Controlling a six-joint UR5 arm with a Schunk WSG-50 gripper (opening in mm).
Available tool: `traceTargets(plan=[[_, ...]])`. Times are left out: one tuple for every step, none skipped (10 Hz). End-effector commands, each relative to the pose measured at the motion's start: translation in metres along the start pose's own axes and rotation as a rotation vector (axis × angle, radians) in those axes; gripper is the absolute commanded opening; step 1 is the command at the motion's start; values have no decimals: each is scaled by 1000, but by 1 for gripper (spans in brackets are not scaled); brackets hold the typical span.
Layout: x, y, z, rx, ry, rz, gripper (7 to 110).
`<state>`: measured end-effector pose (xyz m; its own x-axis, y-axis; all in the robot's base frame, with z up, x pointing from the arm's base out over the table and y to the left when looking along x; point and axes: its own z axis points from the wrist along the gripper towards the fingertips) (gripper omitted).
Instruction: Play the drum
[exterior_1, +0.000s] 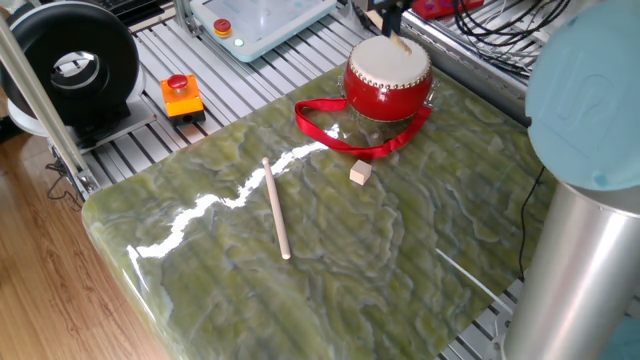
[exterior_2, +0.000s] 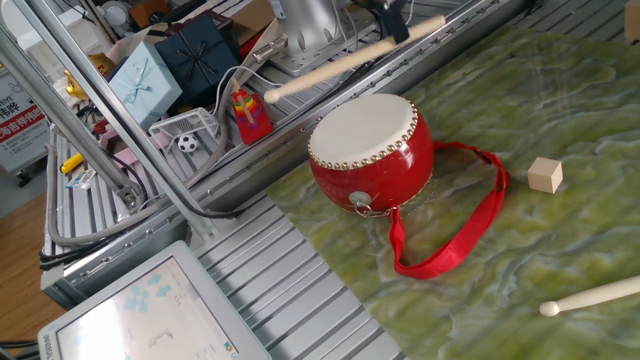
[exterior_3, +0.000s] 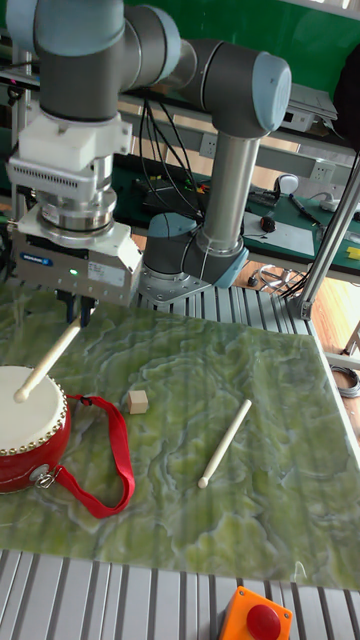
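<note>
The drum (exterior_2: 372, 160) is red with a cream skin (exterior_1: 387, 62) and stands at the edge of the green mat; its red ribbon (exterior_3: 110, 462) lies looped beside it. My gripper (exterior_3: 78, 308) hangs above the drum, shut on a wooden drumstick (exterior_2: 345, 58). The stick slants down, and its rounded tip (exterior_3: 20, 396) hovers well above the skin (exterior_3: 25, 400), clear of it. In the two fixed views only the bottom of the gripper (exterior_2: 392, 14) shows at the top edge.
A second drumstick (exterior_1: 276, 210) lies loose on the green mat (exterior_1: 330, 250), and a small wooden cube (exterior_1: 360, 173) sits near the ribbon. An orange box with a red button (exterior_1: 181, 95) rests on the metal slats. Cables and boxes crowd the area behind the drum.
</note>
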<state>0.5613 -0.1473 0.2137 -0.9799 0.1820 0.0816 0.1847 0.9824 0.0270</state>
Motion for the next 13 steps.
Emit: traceTargets(plan=[[-5, -24, 39, -44, 19, -8, 7], [11, -26, 49, -67, 81, 14, 7], [36, -21, 50, -101, 175, 35, 7], [66, -13, 34, -120, 301, 62, 7], [77, -15, 25, -104, 353, 74, 7], [84, -11, 19, -109, 394, 87, 7], [94, -9, 13, -108, 446, 108, 7], [104, -5, 7, -126, 498, 118, 7], [111, 0, 2, -153, 534, 123, 7], [108, -3, 4, -142, 517, 119, 7], [97, -10, 10, -120, 468, 113, 7], [81, -19, 18, -89, 400, 99, 7], [64, -37, 27, -31, 324, 78, 7]])
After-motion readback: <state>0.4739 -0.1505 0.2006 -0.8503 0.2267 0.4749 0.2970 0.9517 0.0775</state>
